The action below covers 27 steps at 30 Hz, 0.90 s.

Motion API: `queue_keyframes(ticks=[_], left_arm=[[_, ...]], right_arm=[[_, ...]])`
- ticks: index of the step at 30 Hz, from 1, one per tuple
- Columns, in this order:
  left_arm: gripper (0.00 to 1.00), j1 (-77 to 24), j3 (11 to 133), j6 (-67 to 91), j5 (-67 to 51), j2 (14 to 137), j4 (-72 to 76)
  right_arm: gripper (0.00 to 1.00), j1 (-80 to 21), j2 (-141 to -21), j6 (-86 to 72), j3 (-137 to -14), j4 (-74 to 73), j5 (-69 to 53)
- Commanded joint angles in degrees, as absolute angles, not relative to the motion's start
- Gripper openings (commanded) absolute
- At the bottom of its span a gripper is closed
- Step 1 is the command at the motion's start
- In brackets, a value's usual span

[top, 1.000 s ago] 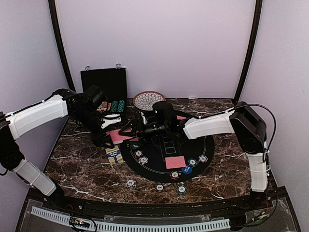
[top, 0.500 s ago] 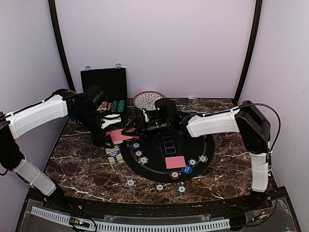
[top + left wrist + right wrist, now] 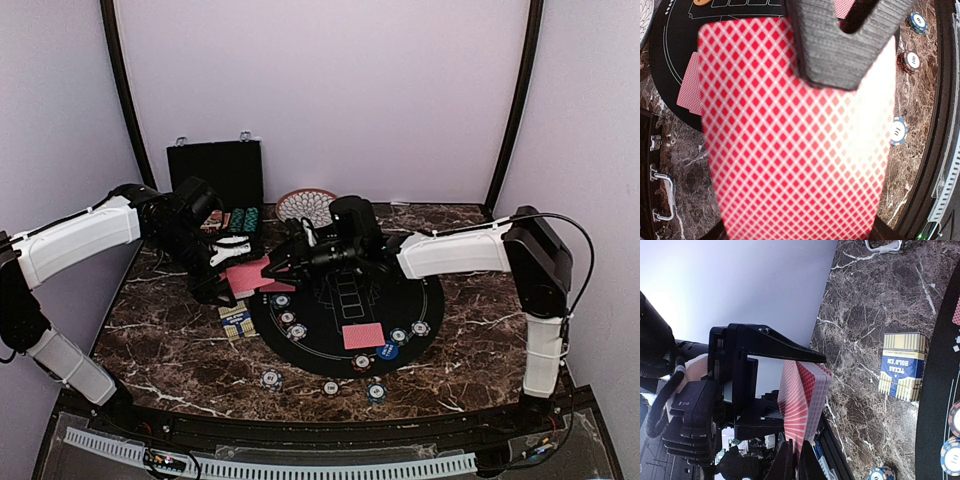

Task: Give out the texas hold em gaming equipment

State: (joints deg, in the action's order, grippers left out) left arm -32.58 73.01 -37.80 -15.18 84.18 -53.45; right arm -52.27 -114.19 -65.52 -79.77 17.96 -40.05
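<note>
My left gripper (image 3: 222, 272) is shut on a deck of red-backed playing cards (image 3: 245, 276), held above the table left of the black round mat (image 3: 345, 310). In the left wrist view the deck (image 3: 790, 140) fills the frame and hides my left gripper (image 3: 800, 222). My right gripper (image 3: 271, 269) has reached across to the deck. In the right wrist view it (image 3: 796, 462) is shut on the top card (image 3: 790, 410), which is peeled away from the deck (image 3: 817, 395). Cards, a blue button (image 3: 388, 351) and several chips (image 3: 296, 331) lie on the mat.
A Texas Hold'em card box (image 3: 235, 320) lies just under the deck. Three chips (image 3: 331, 387) sit on the marble near the front edge. A patterned dish (image 3: 305, 205) and an open black case (image 3: 215, 175) stand at the back left.
My right gripper moved slightly right. The left arm and the deck stayed put.
</note>
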Motion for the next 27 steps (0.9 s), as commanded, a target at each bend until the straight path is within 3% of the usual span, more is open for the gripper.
queue_keyframes(ticks=[1,15,27], left_arm=[[0.00,-32.7,72.5,-38.1,-15.1,81.9,-53.4],[0.00,-32.7,72.5,-38.3,-14.8,82.0,-53.5],[0.00,-32.7,72.5,-38.4,-14.8,81.8,-53.9]], right_arm=[[0.00,-51.6,-111.7,-64.7,-78.9,18.3,-40.3],[0.00,-45.9,-106.5,-64.9,-75.1,18.4,-42.3],[0.00,-28.9,-102.6,-57.4,-72.0,9.8,-40.9]])
